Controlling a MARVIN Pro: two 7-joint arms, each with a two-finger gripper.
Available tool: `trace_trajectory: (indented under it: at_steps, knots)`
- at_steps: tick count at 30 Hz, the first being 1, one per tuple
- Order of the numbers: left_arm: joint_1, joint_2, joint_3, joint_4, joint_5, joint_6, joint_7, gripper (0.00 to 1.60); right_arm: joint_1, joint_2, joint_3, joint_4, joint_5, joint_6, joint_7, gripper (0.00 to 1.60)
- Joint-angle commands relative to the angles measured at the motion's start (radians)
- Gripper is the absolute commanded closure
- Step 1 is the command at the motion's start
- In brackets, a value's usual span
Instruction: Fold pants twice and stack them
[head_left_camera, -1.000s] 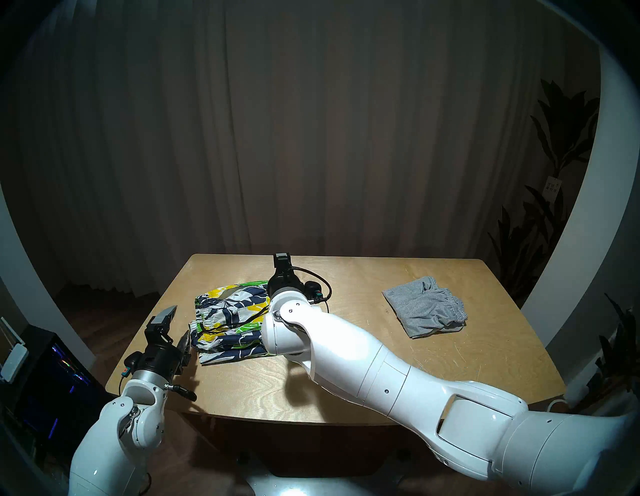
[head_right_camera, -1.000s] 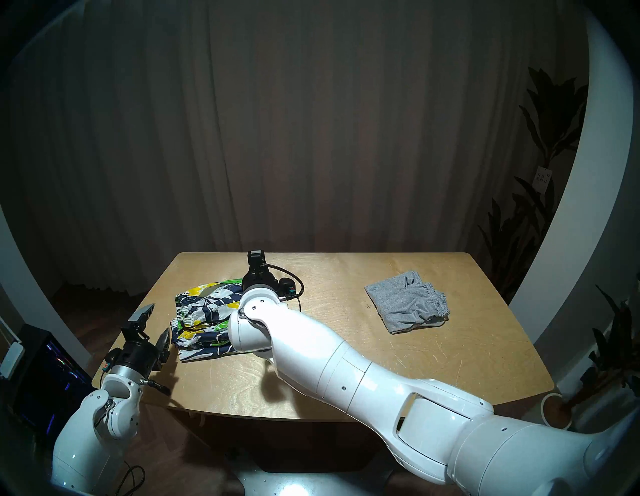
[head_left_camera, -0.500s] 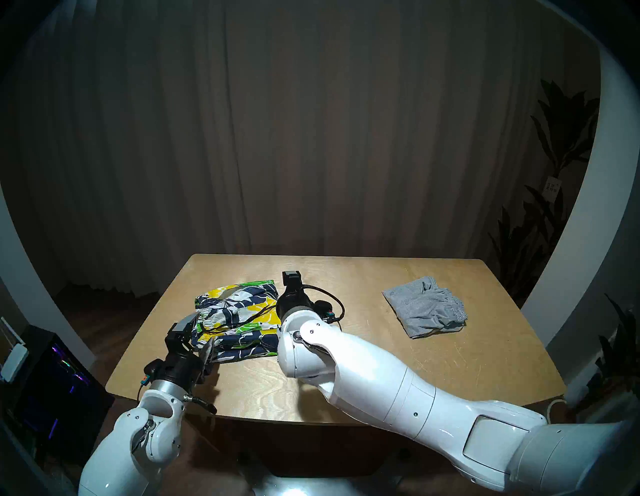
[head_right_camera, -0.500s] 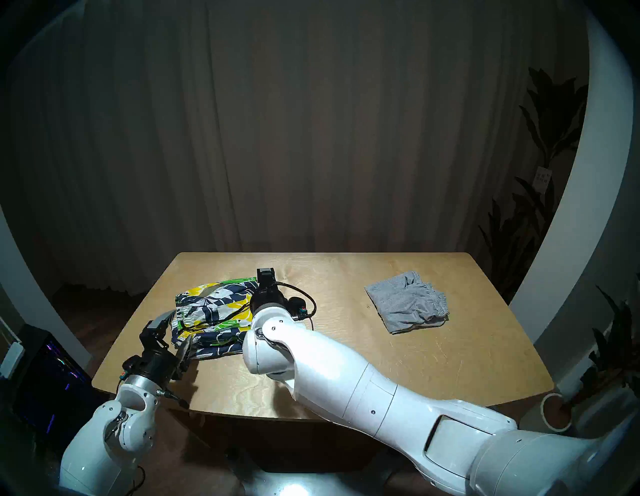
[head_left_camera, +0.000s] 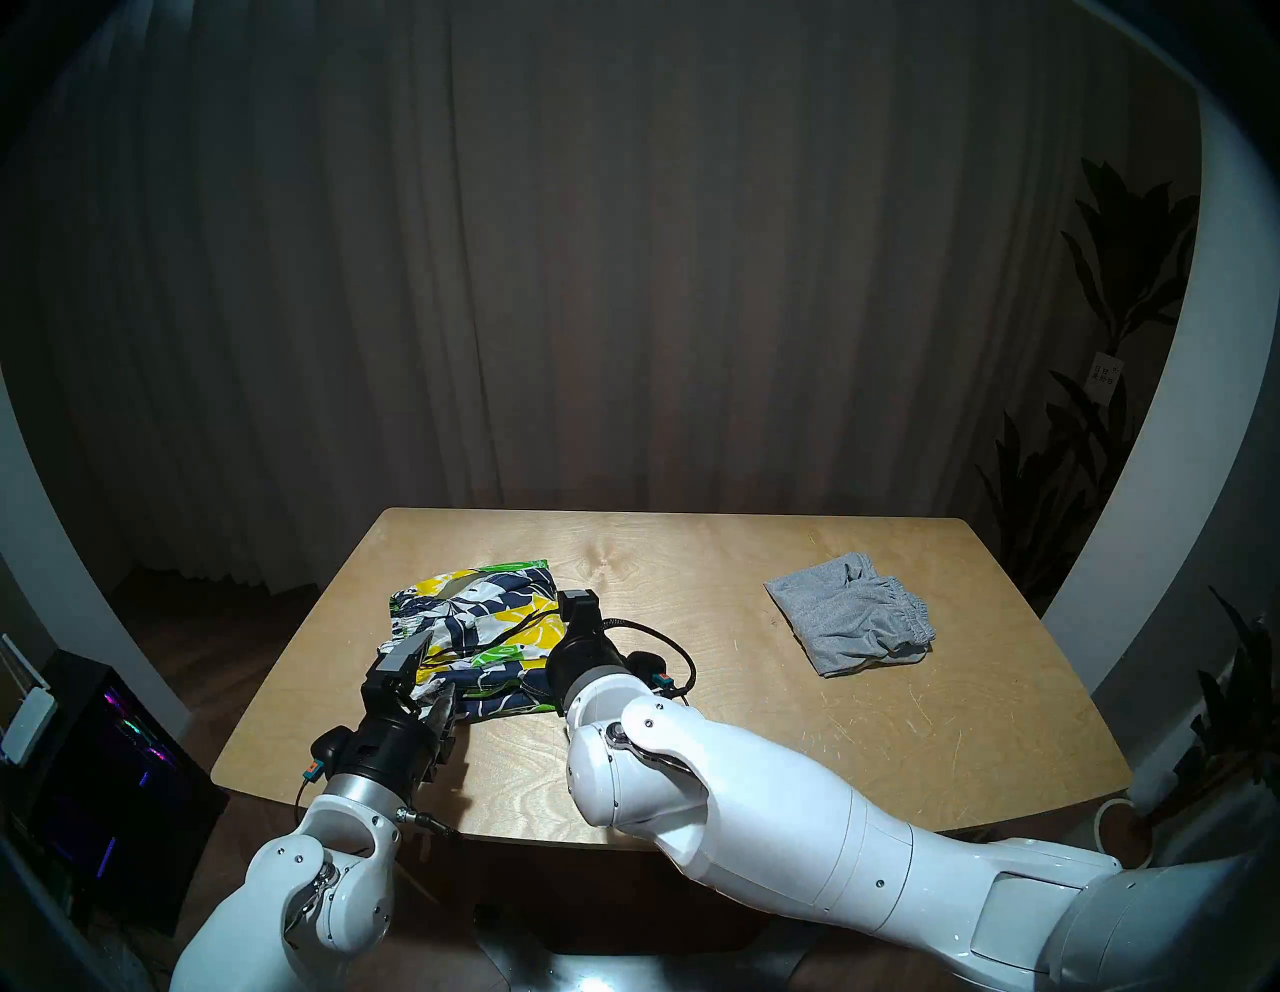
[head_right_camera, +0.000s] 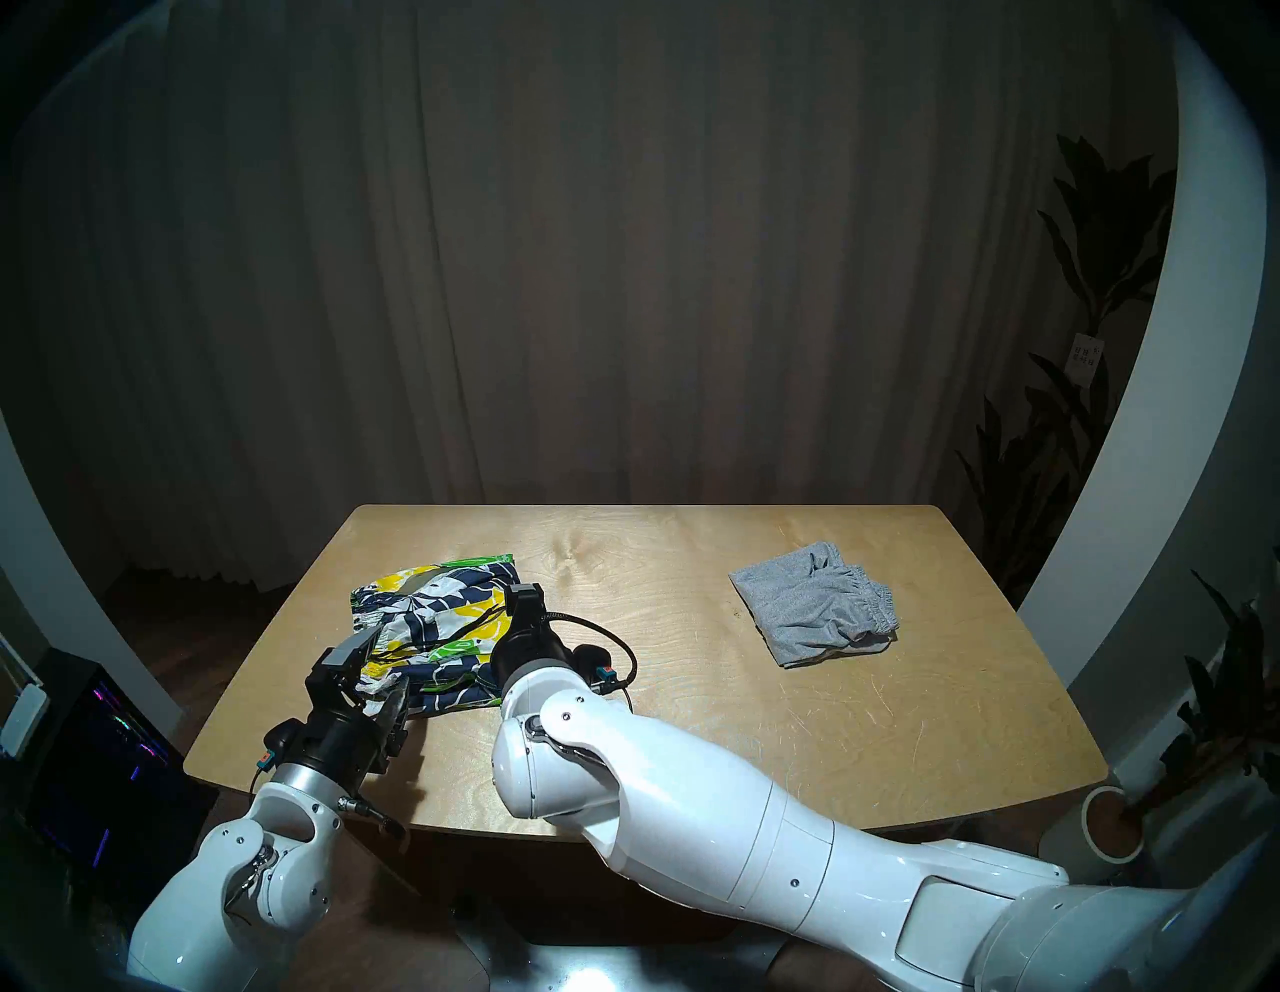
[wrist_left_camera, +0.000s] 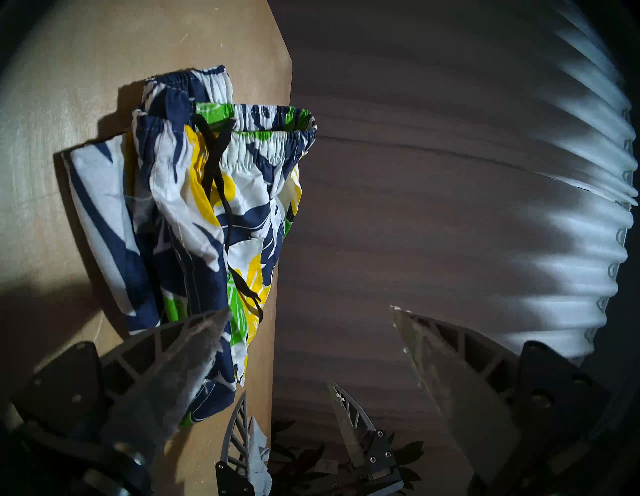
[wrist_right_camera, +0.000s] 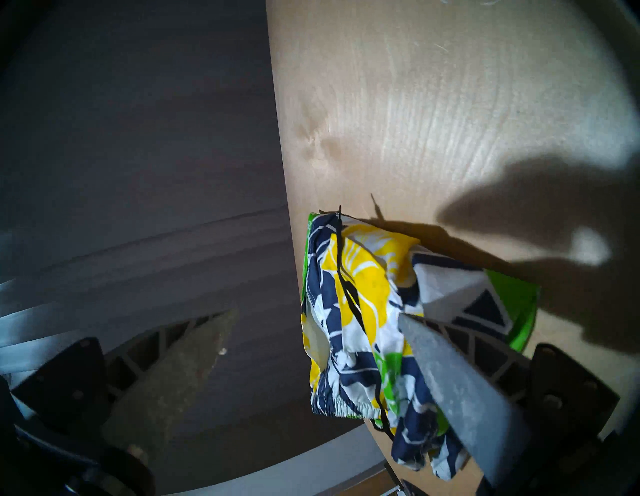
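The folded floral shorts (head_left_camera: 478, 637) are seen on the left part of the wooden desk (head_left_camera: 692, 727), waistband toward its left edge; the grey shorts (head_left_camera: 848, 616) lie well apart at right. Dark curtains (head_left_camera: 623, 277) are hung behind. The left tool (head_left_camera: 426, 675) and right tool (wrist_right_camera: 311, 332) are spread wide, nothing gripped, over the floral pair.

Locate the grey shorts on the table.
In the head views, the grey shorts lie alone on the table's far right side, well apart from the floral shorts and both grippers.
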Motion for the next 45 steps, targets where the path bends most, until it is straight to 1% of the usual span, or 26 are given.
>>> trace_trajectory:
  at_steps: [1, 2, 4, 5, 6, 10, 14, 19, 22, 24, 25, 26, 29, 30, 32, 33, 36, 37, 41, 43, 44, 45]
  knots:
    - [0.041, 0.009, -0.01, -0.048, 0.051, -0.055, 0.023, 0.0, -0.034, 0.073, 0.023, -0.12, 0.004, -0.013, 0.011, 0.0]
    - [0.046, 0.011, -0.012, -0.049, 0.056, -0.061, 0.029, 0.0, -0.035, 0.078, 0.026, -0.119, 0.006, -0.014, 0.013, 0.0]
    - [0.061, 0.015, -0.019, -0.048, 0.075, -0.085, 0.048, 0.0, -0.047, 0.101, 0.032, -0.158, 0.013, -0.018, 0.013, 0.0]
    - [0.067, 0.015, -0.022, -0.05, 0.078, -0.091, 0.053, 0.0, -0.05, 0.106, 0.033, -0.159, 0.015, -0.018, 0.014, 0.0]
    - [0.074, 0.016, -0.028, -0.051, 0.087, -0.104, 0.063, 0.0, -0.058, 0.12, 0.035, -0.185, 0.019, -0.019, 0.013, 0.0]
    - [0.093, 0.023, -0.046, -0.061, 0.117, -0.144, 0.099, 0.0, -0.078, 0.152, 0.038, -0.229, 0.031, -0.018, 0.014, 0.0]
    - [0.106, 0.018, -0.055, -0.084, 0.128, -0.179, 0.14, 0.0, -0.1, 0.188, 0.041, -0.286, 0.045, -0.018, 0.014, 0.0]
    - [0.112, 0.016, -0.052, -0.117, 0.139, -0.212, 0.206, 0.0, -0.125, 0.229, 0.048, -0.344, 0.061, -0.02, 0.016, 0.0]
    - [0.111, 0.023, -0.052, -0.14, 0.149, -0.23, 0.261, 0.0, -0.141, 0.266, 0.049, -0.38, 0.066, -0.019, 0.017, 0.0]
    - [0.105, 0.035, -0.053, -0.159, 0.165, -0.246, 0.315, 0.0, -0.155, 0.297, 0.057, -0.421, 0.076, -0.022, 0.015, 0.0]
    - [0.1, 0.037, -0.054, -0.165, 0.163, -0.248, 0.334, 0.0, -0.151, 0.301, 0.057, -0.417, 0.074, -0.016, 0.017, 0.0]
    - [0.095, 0.043, -0.056, -0.175, 0.165, -0.256, 0.372, 0.0, -0.156, 0.32, 0.062, -0.442, 0.08, -0.017, 0.012, 0.0]
    - [0.078, 0.064, -0.059, -0.182, 0.156, -0.264, 0.43, 0.0, -0.157, 0.352, 0.073, -0.475, 0.097, -0.008, -0.003, 0.0]
    - [0.071, 0.078, -0.06, -0.182, 0.15, -0.259, 0.454, 0.0, -0.151, 0.359, 0.076, -0.476, 0.101, -0.003, -0.01, 0.0]
    - [0.053, 0.089, -0.061, -0.182, 0.139, -0.258, 0.505, 0.0, -0.125, 0.356, 0.073, -0.445, 0.1, 0.018, -0.02, 0.0]
    - [0.024, 0.091, -0.067, -0.175, 0.122, -0.24, 0.574, 0.0, -0.081, 0.339, 0.052, -0.387, 0.083, 0.052, -0.038, 0.0]
    - [0.024, 0.091, -0.067, -0.175, 0.122, -0.24, 0.574, 0.0, -0.081, 0.339, 0.052, -0.387, 0.083, 0.052, -0.038, 0.0]
    - [0.002, 0.092, -0.062, -0.152, 0.107, -0.232, 0.577, 0.0, -0.04, 0.273, 0.034, -0.296, 0.075, 0.086, -0.044, 0.0]
    - [0.002, 0.092, -0.062, -0.152, 0.107, -0.232, 0.577, 0.0, -0.04, 0.273, 0.034, -0.296, 0.075, 0.086, -0.044, 0.0]
    - [-0.006, 0.095, -0.059, -0.148, 0.103, -0.226, 0.585, 0.0, -0.025, 0.258, 0.025, -0.286, 0.071, 0.088, -0.062, 0.0]
    - [-0.011, 0.094, -0.058, -0.145, 0.099, -0.223, 0.588, 0.0, -0.014, 0.236, 0.018, -0.251, 0.067, 0.099, -0.059, 0.0]
    - [-0.013, 0.092, -0.058, -0.143, 0.094, -0.221, 0.589, 0.0, -0.002, 0.232, 0.009, -0.236, 0.07, 0.107, -0.057, 0.0]
